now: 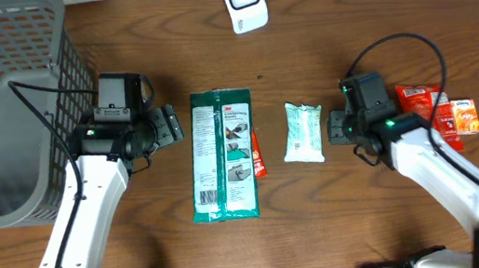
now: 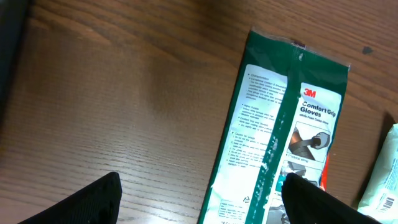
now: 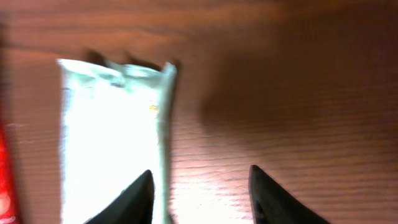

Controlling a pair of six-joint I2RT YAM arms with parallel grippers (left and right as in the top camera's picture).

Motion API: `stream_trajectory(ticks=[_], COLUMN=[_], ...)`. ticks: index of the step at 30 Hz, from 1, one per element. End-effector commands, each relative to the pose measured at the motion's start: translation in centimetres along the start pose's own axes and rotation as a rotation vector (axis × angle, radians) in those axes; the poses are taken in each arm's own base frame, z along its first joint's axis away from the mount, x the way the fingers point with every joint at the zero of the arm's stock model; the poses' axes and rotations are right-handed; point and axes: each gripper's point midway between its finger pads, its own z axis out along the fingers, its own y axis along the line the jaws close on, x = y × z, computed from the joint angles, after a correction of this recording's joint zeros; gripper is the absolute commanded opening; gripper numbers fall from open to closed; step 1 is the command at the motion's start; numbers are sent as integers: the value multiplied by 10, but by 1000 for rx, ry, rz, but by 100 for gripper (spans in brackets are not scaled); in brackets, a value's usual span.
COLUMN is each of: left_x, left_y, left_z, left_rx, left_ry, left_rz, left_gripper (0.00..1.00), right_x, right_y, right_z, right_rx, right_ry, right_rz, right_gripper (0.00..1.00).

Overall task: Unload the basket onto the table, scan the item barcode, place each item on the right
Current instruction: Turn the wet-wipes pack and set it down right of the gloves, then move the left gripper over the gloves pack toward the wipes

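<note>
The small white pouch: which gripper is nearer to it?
Right. The right gripper sits just beside the small white pouch, on its right; the left gripper is beyond the green glove pack, at that pack's left edge.

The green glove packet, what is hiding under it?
A thin red packet peeks out from under the green glove packet at its right edge. Most of it is covered, so I cannot tell what it is. Around them is wooden table.

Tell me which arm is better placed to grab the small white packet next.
Right. The right gripper sits open just beside the white packet; the left gripper is beyond the green glove pack.
</note>
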Motion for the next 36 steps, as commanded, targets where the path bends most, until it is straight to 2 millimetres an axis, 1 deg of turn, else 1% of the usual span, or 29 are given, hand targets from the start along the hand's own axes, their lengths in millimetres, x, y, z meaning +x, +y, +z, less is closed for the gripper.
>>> stream_trajectory(ticks=[1,2,4,6,8,10,13,14,15,17,18,19,20,21,22,26,28,31,33,36], left_x=[-5,-5,-8,-14,-20,-23,-18,-16,-7,-2,0,2,4,7,12,26,32,41,51,68], left_y=[1,1,0,-3,-5,-7,-14,-19,-30,-40,-44,-49,-54,-58,-66,-93,-104,-120,-136,-159], left_z=[-1,-1,-1,-1,-2,-2,-2,-2,-4,-6,-7,-7,-8,-9,-9,-9,-5,7,18,34], left_rx=[-8,-8,-3,7,18,24,66,95,164,224,246,267,286,294,304,339,329,301,315,336], left_ry=[-8,-9,-21,-46,-71,-82,-59,-46,0,26,35,45,54,59,67,80,77,81,101,130], left_rz=[14,14,15,16,16,16,19,20,20,23,25,29,36,45,70,148,174,174,194,224], left_gripper=[83,83,98,98,98,98,98,98,98,99,80,54,34,21,12,11,11,11,11,8], right_x=[-13,-13,-14,-15,-13,-12,-12,-12,-11,-10,-9,-7,-6,-5,-4,-3,-4,-5,-4,-2], right_y=[11,11,11,12,11,11,11,12,12,17,19,23,27,30,35,39,38,39,39,35], right_z=[-25,-31,-41,-46,-46,-45,-45,-46,-46,-46,-46,-46,-47,-48,-49,-52,-53,-55,-55,-49], right_rx=[-59,-61,-66,-68,-66,-64,-67,-70,-73,-98,-115,-137,-160,-179,-213,-283,-311,-367,-407,-427], right_ry=[-58,-66,-83,-92,-86,-81,-81,-80,-78,-72,-67,-63,-58,-55,-51,-39,-36,-27,-12,11], right_rz=[-20,-22,-55,-105,-114,-115,-145,-156,-156,-170,-186,-208,-228,-240,-255,-246,-235,-215,-200,-182], right_gripper=[49,50,52,58,65,67,69,69,72,74,74,74,74,75,75,76,76,76,75,74])
